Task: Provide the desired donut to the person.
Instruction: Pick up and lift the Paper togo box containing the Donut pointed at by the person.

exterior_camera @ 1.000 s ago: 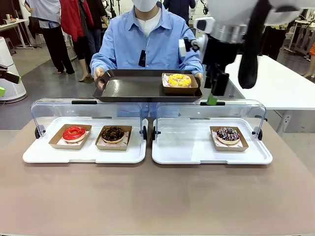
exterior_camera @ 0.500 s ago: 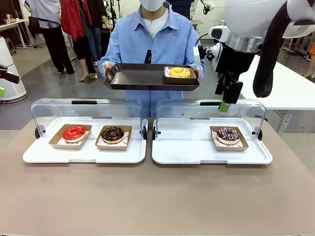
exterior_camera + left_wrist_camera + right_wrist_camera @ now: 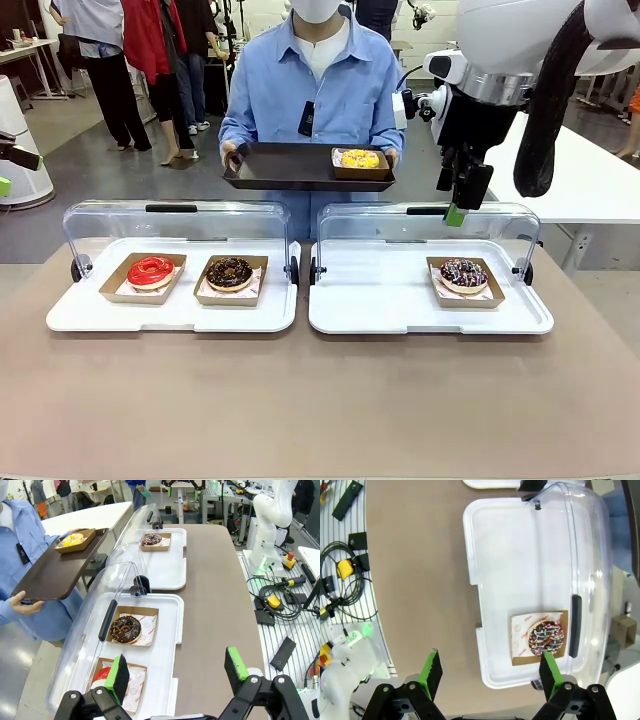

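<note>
Yellow donut (image 3: 360,158) sits in a paper boat (image 3: 360,173) at the right end of the person's (image 3: 320,90) dark tray (image 3: 285,165). Likely soft, light, smeary: grip the boat's rim. Right pincer (image 3: 490,661) and left pincer (image 3: 177,666) gape empty.

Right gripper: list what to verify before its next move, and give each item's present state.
1. Right gripper open and empty: ok, jaws apart with nothing between them.
2. Person holds the dark rectangular tray in both hands: ok.
3. Yellow-iced donut sits on that tray: ok, at one end.
4. Right gripper apart from the dark rectangular tray: ok, it hangs beside it in the front view.
5. Right gripper apart from the raised clear plastic lid: cannot tell, its tip overlaps the lid's top edge.
6. Left gripper open and empty: ok.
</note>
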`<move>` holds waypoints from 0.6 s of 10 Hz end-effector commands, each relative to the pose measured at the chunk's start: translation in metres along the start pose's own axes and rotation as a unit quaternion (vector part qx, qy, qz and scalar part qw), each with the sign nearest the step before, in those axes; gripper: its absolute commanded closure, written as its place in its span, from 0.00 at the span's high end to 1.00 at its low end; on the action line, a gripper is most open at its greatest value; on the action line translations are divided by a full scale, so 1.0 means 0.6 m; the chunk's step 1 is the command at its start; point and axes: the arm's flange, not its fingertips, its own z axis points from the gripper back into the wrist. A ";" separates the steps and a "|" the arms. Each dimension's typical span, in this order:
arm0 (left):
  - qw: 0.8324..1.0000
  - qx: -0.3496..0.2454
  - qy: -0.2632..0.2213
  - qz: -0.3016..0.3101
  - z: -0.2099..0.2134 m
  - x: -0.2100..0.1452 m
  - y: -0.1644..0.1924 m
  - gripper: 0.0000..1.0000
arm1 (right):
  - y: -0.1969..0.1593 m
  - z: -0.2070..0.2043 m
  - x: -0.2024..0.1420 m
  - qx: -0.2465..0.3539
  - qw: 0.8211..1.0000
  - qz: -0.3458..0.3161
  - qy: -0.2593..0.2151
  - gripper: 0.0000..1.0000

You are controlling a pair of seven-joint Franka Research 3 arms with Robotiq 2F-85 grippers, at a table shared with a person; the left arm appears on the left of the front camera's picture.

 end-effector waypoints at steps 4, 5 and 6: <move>1.000 -0.001 -0.002 -0.002 0.003 0.002 -0.002 1.00 | 0.001 0.002 0.000 0.003 1.000 -0.002 -0.003 1.00; 1.000 -0.001 -0.002 -0.002 0.003 0.002 -0.002 1.00 | 0.001 0.002 0.000 0.003 1.000 -0.002 -0.003 1.00; 1.000 -0.001 -0.002 -0.002 0.003 0.002 -0.002 1.00 | 0.001 0.002 0.000 0.003 1.000 -0.002 -0.003 1.00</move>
